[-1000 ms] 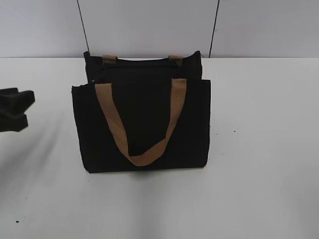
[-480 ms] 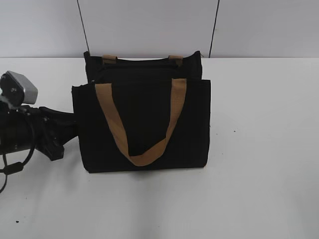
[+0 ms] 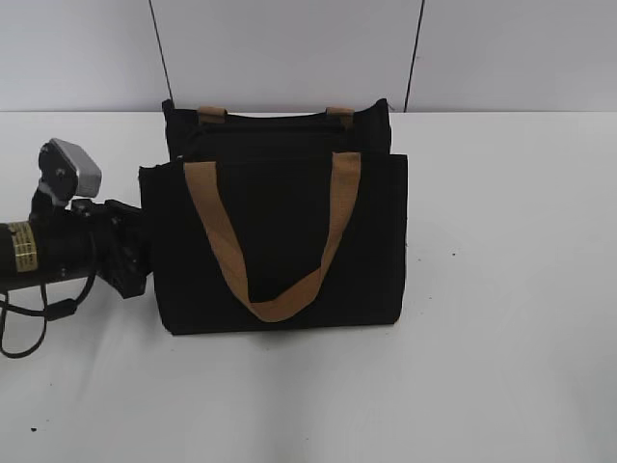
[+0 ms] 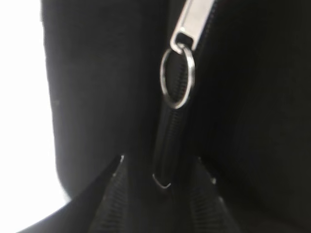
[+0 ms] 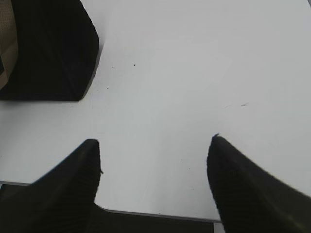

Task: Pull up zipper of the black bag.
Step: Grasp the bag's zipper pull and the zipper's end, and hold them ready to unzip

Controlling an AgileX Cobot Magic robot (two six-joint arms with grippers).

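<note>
A: Location of the bag [image 3: 280, 241]?
B: Upright on the white table [image 3: 501, 318], tan handle [image 3: 275, 241] draped down its front.

A: Zipper [image 4: 170, 141]?
B: Left wrist view shows its silver pull and ring [image 4: 177, 77] close up.

A: Left gripper [image 4: 160, 189]?
B: Fingers parted either side of the zip line, gripping nothing.

A: Right gripper [image 5: 153, 174]?
B: Wide open, empty, above bare table.

You have one black bag [image 3: 280, 241] standing on one white table [image 3: 511, 289]. It carries two tan handles: one looped down the near face [image 3: 275, 241], one at the far edge. One zipper [image 4: 167, 145] shows, with one silvery pull tab [image 4: 192, 22] and one metal ring [image 4: 177, 77].
</note>
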